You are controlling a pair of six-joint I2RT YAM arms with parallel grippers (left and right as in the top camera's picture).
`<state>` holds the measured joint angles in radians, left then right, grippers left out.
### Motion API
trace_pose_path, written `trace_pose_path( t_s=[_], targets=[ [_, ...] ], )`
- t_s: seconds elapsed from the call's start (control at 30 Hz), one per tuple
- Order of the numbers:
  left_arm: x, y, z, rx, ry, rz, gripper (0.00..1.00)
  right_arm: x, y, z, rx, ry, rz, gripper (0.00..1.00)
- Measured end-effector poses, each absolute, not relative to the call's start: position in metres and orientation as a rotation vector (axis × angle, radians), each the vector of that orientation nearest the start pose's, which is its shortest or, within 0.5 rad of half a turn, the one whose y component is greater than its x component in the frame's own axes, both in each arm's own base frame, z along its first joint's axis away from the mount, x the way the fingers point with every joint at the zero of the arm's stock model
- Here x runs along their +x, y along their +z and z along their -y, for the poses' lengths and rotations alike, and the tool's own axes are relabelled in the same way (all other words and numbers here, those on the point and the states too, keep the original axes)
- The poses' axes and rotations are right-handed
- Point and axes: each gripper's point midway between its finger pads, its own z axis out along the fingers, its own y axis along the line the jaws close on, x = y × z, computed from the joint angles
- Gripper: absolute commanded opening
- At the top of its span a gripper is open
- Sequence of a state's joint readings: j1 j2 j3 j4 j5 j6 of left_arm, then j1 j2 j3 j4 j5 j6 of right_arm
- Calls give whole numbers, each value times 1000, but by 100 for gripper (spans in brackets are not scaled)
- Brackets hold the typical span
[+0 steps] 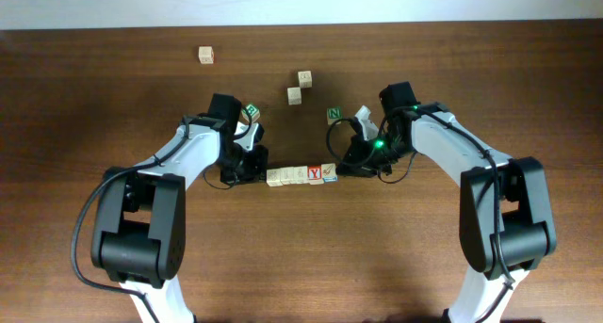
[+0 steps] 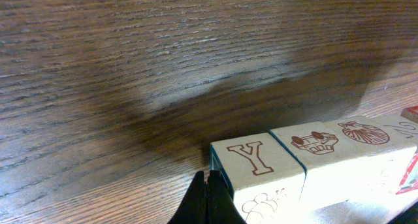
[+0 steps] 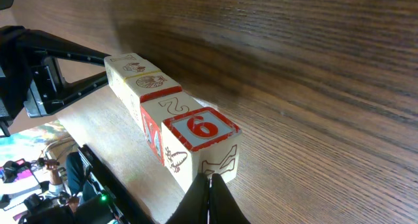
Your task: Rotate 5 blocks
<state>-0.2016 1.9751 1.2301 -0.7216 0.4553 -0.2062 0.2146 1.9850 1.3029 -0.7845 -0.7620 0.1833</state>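
Five blocks (image 1: 301, 175) aligned; three tan cubes (image 1: 295, 95); two green cubes (image 1: 334, 114)

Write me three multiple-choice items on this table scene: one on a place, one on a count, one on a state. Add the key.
1. Where does the row of blocks lie?
A. between the left hand and the right hand
B. wholly to the left of both hands
C. wholly to the right of both hands

2. How many tan cubes lie loose beyond the row?
A. one
B. three
C. six

3. How do the two hands stand?
A. both spread wide
B. both shut
C. one wide open, one shut

Key:
1 A, the overhead view shows a hand at each end of the row.
2 B, one lies far left and two near the middle.
3 B, each wrist view shows its fingers together.
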Motion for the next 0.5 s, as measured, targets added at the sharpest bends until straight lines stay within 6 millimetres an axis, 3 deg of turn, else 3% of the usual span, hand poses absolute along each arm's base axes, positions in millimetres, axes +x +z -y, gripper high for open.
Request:
trace_pose_path(
  t_s=[0.23, 0.5],
  targets=[
    [346, 7, 147, 30, -719, -3049, 0, 340, 51, -198, -120, 1193, -2959, 5],
    [347, 2, 135, 3, -640, -3065, 0, 341, 66, -218, -215, 1189, -2939, 5]
  ],
)
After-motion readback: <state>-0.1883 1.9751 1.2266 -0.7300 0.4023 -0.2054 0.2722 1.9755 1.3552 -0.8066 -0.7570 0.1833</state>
